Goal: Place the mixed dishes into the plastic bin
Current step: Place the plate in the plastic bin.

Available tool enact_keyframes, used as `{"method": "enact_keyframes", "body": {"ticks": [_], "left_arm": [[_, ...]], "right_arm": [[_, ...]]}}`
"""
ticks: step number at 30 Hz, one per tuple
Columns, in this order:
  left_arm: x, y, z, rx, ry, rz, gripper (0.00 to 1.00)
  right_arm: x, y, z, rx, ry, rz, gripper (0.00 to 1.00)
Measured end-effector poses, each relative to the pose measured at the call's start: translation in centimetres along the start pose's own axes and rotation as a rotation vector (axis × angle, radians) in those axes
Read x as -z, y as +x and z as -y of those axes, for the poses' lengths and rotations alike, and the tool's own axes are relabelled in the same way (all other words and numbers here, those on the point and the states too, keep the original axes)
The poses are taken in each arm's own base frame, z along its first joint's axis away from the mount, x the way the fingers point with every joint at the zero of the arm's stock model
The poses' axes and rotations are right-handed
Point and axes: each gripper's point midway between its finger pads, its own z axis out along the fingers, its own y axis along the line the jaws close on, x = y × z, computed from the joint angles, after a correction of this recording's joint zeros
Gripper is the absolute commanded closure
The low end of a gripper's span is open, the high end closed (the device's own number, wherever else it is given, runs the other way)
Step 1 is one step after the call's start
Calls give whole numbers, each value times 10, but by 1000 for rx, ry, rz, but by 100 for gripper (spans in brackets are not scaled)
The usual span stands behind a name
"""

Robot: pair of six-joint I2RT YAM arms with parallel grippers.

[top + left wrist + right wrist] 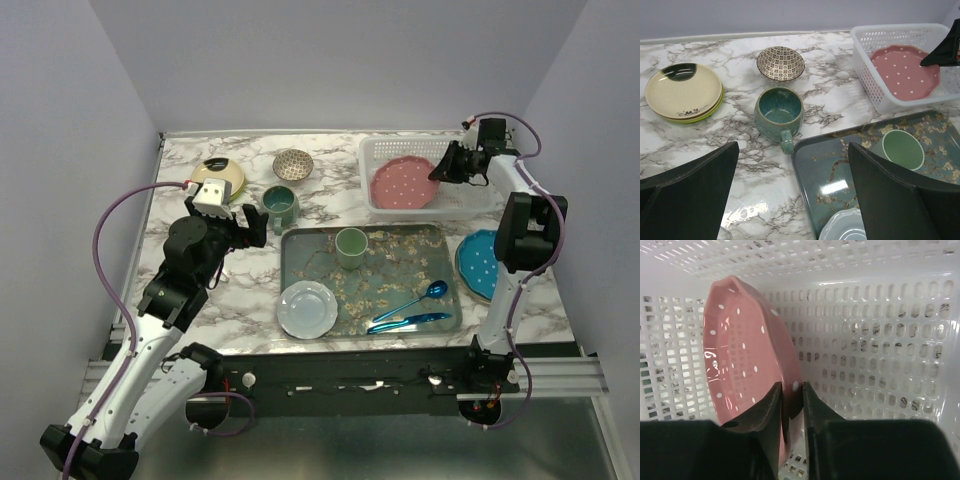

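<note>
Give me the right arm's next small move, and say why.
Probably open the right tool and let go: its fingers pinch the rim of the pink white-dotted round plate, which already sits inside the white lattice plastic bin.
</note>
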Motion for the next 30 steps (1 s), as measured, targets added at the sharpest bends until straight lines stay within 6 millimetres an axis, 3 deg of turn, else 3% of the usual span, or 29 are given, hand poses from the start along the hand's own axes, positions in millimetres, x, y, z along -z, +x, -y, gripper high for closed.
{"method": "enact_keyframes", "body": {"ticks": [8,21,25,30], "left_arm": [[0,0,0,0,0,0,1],[1,-1,0,1,2,5,1],[3,-3,0,1,3,10,1],[5,-5,2,3,14,19,1]], "right_arm": [[1,-7,-7,30,-9,12,44],[7,-12,-11,102,-12,21,25],[28,-25,-25,174,-26,65,20],[82,-39,-61,322,-83,154,17]]}}
